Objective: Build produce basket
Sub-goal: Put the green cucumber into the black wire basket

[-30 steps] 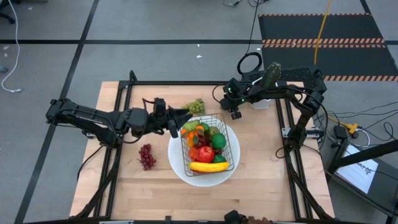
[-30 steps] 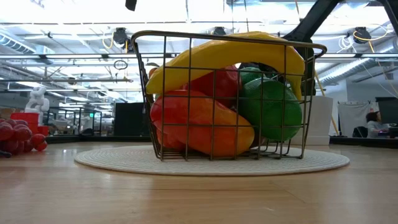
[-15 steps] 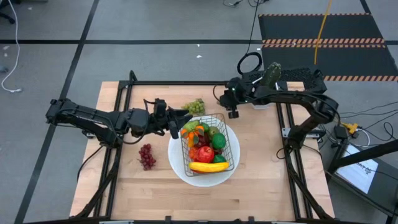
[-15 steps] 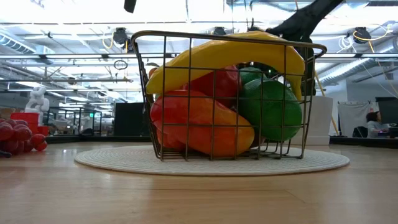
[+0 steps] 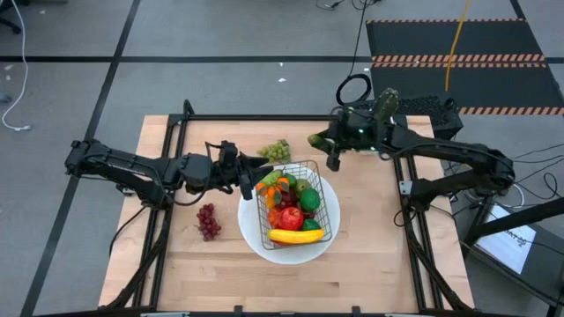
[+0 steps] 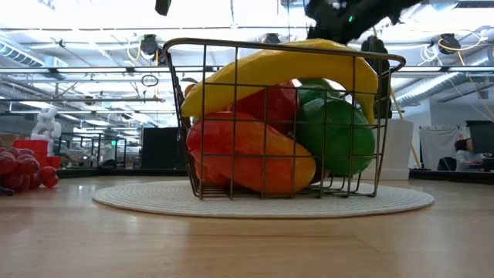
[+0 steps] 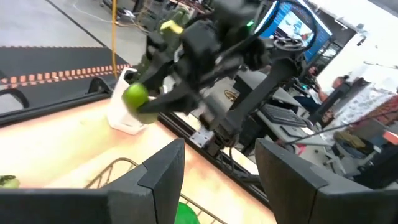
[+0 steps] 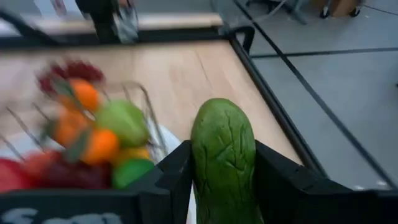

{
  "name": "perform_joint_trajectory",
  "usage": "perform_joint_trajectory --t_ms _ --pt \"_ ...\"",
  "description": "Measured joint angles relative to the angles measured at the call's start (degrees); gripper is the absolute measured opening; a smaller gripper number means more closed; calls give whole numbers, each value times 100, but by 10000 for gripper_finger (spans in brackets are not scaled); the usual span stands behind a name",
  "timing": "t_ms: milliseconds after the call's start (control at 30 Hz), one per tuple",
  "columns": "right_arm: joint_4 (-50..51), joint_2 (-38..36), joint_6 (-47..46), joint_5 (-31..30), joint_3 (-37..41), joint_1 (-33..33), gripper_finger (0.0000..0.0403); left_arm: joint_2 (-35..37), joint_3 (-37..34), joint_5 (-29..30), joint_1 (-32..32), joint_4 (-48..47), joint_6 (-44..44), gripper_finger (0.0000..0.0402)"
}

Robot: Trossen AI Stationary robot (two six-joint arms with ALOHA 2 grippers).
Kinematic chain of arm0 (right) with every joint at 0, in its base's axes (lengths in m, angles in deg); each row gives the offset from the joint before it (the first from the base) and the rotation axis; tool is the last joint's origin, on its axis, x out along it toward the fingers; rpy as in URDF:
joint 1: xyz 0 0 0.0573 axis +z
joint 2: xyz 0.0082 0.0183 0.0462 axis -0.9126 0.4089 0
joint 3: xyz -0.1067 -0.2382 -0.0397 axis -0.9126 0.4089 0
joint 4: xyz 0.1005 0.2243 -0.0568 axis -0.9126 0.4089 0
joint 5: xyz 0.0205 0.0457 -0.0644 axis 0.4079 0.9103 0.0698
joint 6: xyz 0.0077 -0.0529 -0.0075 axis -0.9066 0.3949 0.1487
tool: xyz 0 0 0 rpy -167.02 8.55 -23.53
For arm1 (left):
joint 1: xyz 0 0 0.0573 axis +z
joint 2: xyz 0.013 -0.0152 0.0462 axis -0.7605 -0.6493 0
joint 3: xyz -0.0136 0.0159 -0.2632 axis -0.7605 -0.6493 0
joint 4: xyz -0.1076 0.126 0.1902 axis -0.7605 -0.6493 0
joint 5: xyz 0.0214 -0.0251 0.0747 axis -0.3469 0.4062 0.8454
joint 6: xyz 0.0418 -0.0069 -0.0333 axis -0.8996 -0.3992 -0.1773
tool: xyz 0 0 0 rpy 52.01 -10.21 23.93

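- The right gripper (image 5: 322, 141) sits in the upper middle of the high view, above and to the right of the basket (image 5: 297, 201). Its jaws are clamped on a cucumber (image 8: 224, 162), which fills the gap between the fingers in the right wrist view.
- The step in hand looks like carrying the cucumber to the basket; it is still off the basket's upper right corner, not over the opening.
- The basket stands on a white plate (image 5: 256, 238) at the centre of the table (image 5: 176, 273). It already holds a banana (image 5: 295, 236), a red apple (image 5: 291, 217), green fruit and orange pieces, piled to the rim in the low view.
- The left gripper (image 5: 262, 170) rests just beside the basket's upper left corner, fingers parted to a middling width with nothing between them, seemingly waiting.
- Two pieces lie outside: green grapes (image 5: 278, 151) just above the basket and purple grapes (image 5: 208, 220) to the left of the plate.
- Next move, as I judge it: bring the cucumber down and left over the opening, then release low. With the pile this high, it may roll off, so a gap beside the banana or along a wire wall is the safer spot.
- The left arm near the rim leaves little room, so the approach should stay on the right side.
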Motion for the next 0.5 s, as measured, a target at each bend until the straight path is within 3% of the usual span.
perform_joint_trajectory --t_ms 267,500 --pt "-143 -975 -1859 -6 0 539 134 0 0 -259 -84 0 172 195" --pt "-674 -1393 -3689 -14 0 959 133 0 0 -267 -352 -2 175 195"
